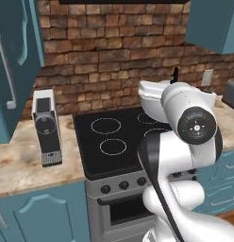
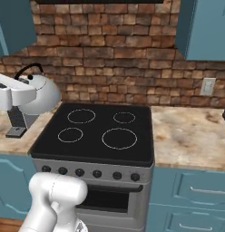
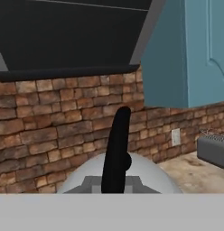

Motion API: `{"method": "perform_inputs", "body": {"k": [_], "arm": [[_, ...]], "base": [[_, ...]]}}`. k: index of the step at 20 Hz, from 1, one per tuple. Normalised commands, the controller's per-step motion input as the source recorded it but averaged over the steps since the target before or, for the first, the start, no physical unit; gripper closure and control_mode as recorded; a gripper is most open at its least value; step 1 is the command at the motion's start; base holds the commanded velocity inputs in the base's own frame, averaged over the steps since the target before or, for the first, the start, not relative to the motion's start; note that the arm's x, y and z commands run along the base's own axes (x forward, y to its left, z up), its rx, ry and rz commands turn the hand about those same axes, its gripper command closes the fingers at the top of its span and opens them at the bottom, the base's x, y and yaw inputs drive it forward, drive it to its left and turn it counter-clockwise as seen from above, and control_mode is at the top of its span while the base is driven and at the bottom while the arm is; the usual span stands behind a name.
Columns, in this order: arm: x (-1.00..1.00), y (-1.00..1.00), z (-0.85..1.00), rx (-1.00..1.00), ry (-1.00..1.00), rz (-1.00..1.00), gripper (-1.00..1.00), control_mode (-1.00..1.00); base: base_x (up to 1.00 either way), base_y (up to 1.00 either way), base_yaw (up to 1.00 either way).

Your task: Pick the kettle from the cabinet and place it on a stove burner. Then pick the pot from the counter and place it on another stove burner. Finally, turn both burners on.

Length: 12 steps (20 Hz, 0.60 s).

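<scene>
The silvery-white kettle (image 2: 44, 95) hangs in the air in front of the stove, near the middle of the black cooktop (image 2: 96, 149). My gripper (image 2: 32, 96) reaches in from the left and is shut on its thin black handle (image 3: 117, 149), with the dome (image 3: 145, 173) right in front of the hand. In the left base view the kettle (image 1: 149, 94) is partly hidden behind my arm. The two medium burner rings (image 2: 81, 116) (image 2: 70, 134) lie bare on the cooktop's left side. A teal wall cabinet (image 2: 14, 25) hangs at the upper left. The pot is out of view.
A grey coffee machine (image 1: 45, 127) stands on the marbled counter (image 1: 20, 165) left of the stove, well to the left of the kettle. A dark toaster (image 3: 213, 151) sits on the right counter (image 2: 191, 131). A row of knobs (image 2: 80, 172) lines the stove front. An open teal door (image 1: 15, 56) juts out at left.
</scene>
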Motion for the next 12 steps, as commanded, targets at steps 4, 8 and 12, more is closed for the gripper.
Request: {"method": "perform_inputs", "body": {"k": [4,8,12], "arm": [[0.00,0.00,0.00,0.00,0.00,0.00,1.00,1.00],[0.00,0.00,0.00,0.00,0.00,0.00,1.00,1.00],[0.00,0.00,0.00,0.00,0.00,0.00,1.00,1.00]], "base": [[0.51,-0.31,0.13],[0.52,-0.22,0.12],[0.56,-0.16,0.10]]}}
